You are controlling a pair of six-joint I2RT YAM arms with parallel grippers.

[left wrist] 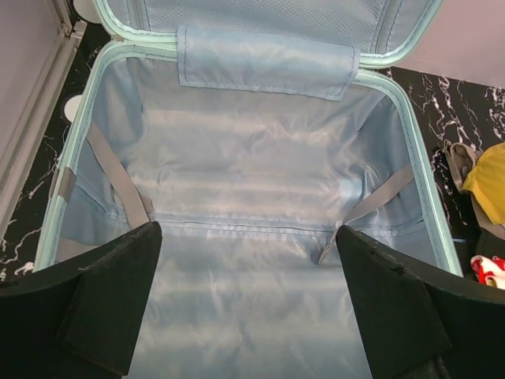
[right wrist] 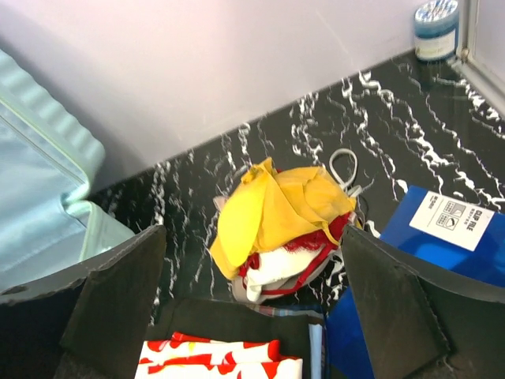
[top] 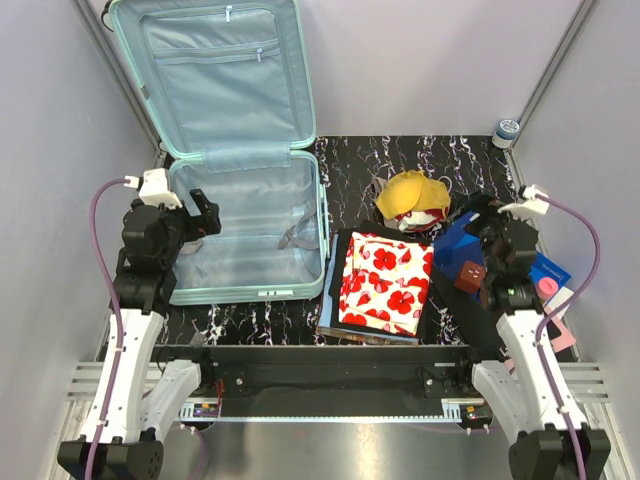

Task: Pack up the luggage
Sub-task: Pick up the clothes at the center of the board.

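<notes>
Left hand (top: 205,213), fingers spread and empty, hovers above the open luggage (top: 250,235).

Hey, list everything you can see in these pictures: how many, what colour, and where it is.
luggage: one, mint-green, open, left side of table, lid raised at the back
floral cloth: one, red on cream, folded, centre, right of luggage
cloth bundle: one, yellow with red and white, behind floral cloth
blue box: one, blue, right of floral cloth
small jar: one, blue and white, back right corner
table: one, black marbled
left gripper: one, black, open, over luggage base
right gripper: one, black, open, above blue box
</notes>
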